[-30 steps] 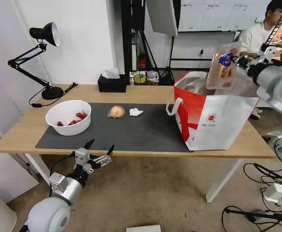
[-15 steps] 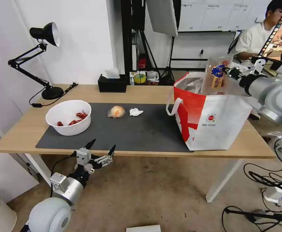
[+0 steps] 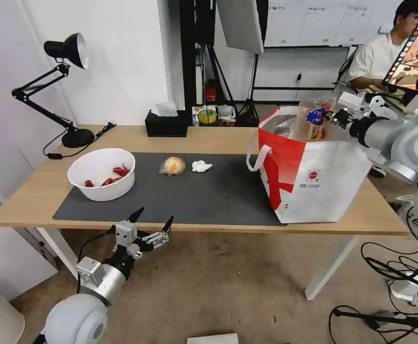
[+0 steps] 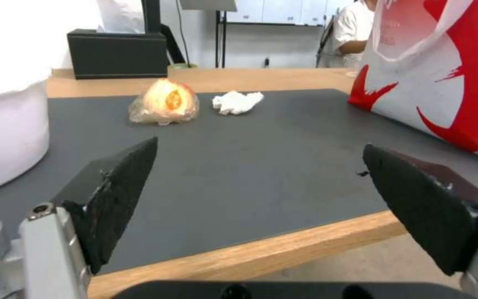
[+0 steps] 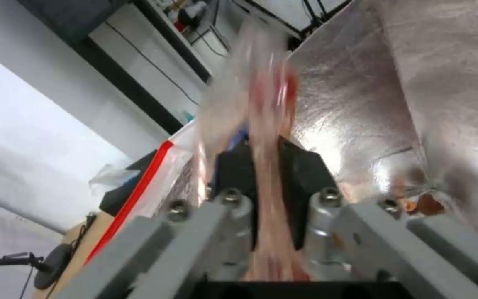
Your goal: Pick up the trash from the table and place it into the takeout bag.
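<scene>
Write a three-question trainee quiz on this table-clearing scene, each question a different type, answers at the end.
1. True or false: the right gripper is shut on the clear hinged plastic tray above the white-and-red takeout bag.
2. Which lies nearest the white round bowl? A crumpled white tissue; B orange-tinted plastic wad; C the bag.
3. Fill in: the left gripper, open, hovers at the table's ____ edge.

Key: 1 false. 2 B. 3 near.

Bright, even room light; glare on the bag's foil lining [image 5: 427, 83]; motion blur smears the clear tray [image 5: 255, 83].
</scene>
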